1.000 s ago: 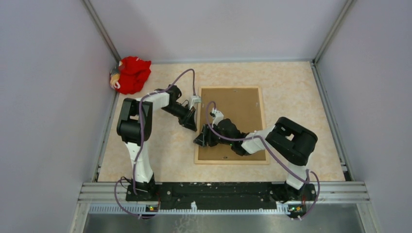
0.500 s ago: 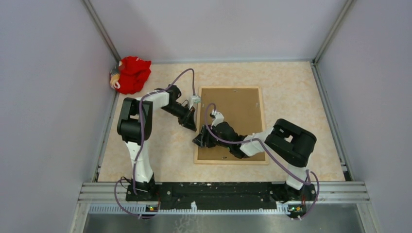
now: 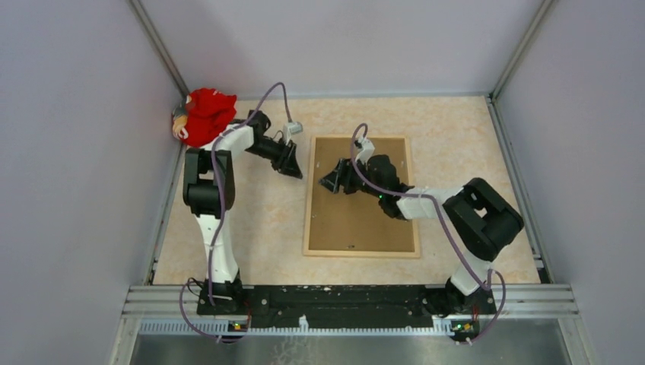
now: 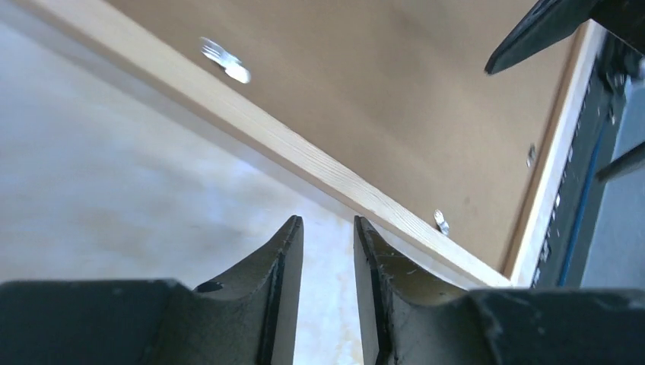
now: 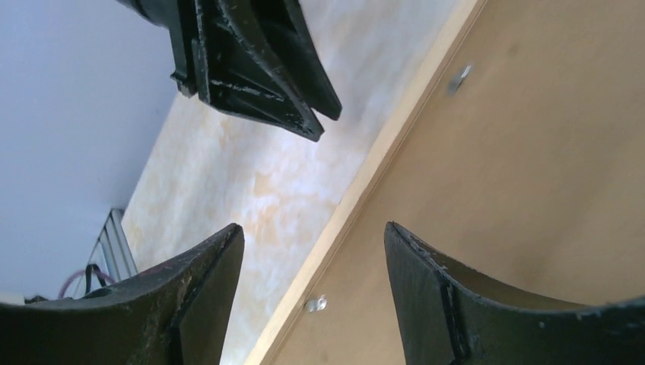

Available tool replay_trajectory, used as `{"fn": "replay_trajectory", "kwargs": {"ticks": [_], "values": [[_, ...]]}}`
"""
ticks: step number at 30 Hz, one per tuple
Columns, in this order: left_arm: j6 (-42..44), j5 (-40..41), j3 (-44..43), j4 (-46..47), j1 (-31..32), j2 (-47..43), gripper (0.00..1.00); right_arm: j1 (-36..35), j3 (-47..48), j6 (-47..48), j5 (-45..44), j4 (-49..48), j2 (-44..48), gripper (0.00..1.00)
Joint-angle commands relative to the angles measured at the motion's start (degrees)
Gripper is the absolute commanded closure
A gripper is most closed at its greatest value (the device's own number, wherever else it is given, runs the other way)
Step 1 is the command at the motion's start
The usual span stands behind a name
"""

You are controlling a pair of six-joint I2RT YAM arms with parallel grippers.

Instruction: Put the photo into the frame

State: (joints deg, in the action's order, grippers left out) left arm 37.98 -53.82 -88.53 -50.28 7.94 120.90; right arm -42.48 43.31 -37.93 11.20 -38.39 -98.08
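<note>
The frame [image 3: 361,253] lies face down in the middle of the table, its light-wood rim around a brown backing board [image 3: 357,220]. The photo is hidden. My left gripper [image 3: 295,169] hovers over bare table just left of the frame's upper left edge [image 4: 304,148], its jaws a narrow gap apart with nothing between them [image 4: 327,228]. My right gripper [image 3: 328,182] hangs above the board's upper left part, open wide and empty [image 5: 312,232], just right of the frame's left rim [image 5: 380,160]. Small metal tabs [image 5: 316,303] sit along the rim.
A red cloth toy [image 3: 205,115] lies in the back left corner, close behind the left arm. Grey walls enclose the table on three sides. A metal rail [image 3: 342,296] runs along the near edge.
Both grippers have moved toward the back along the frame's left edge; the right one went from the lower left to the upper left. The left jaws have parted slightly and the right jaws have widened.
</note>
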Motion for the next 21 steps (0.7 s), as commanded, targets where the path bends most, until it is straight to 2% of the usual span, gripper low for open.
{"fn": "replay_trajectory", "kwargs": {"ticks": [1, 5, 12, 21], "values": [[-8.2, -6.0, -8.1, 4.1, -1.6, 3.8, 0.62, 6.5, 8.1, 3.3, 11.1, -0.2, -3.7, 0.32], [-12.5, -8.4, -12.8, 5.7, -1.5, 9.2, 0.61, 10.0, 16.8, 2.4, 17.0, 0.9, -12.0, 0.32], [-16.6, -10.8, -15.1, 8.2, -0.9, 13.9, 0.63, 11.5, 28.2, 2.9, 19.9, 5.3, -22.1, 0.32], [-16.9, -10.0, -13.7, 8.7, -0.7, 15.8, 0.71, 11.4, 31.9, 3.1, 21.0, 8.3, -27.4, 0.33]]}}
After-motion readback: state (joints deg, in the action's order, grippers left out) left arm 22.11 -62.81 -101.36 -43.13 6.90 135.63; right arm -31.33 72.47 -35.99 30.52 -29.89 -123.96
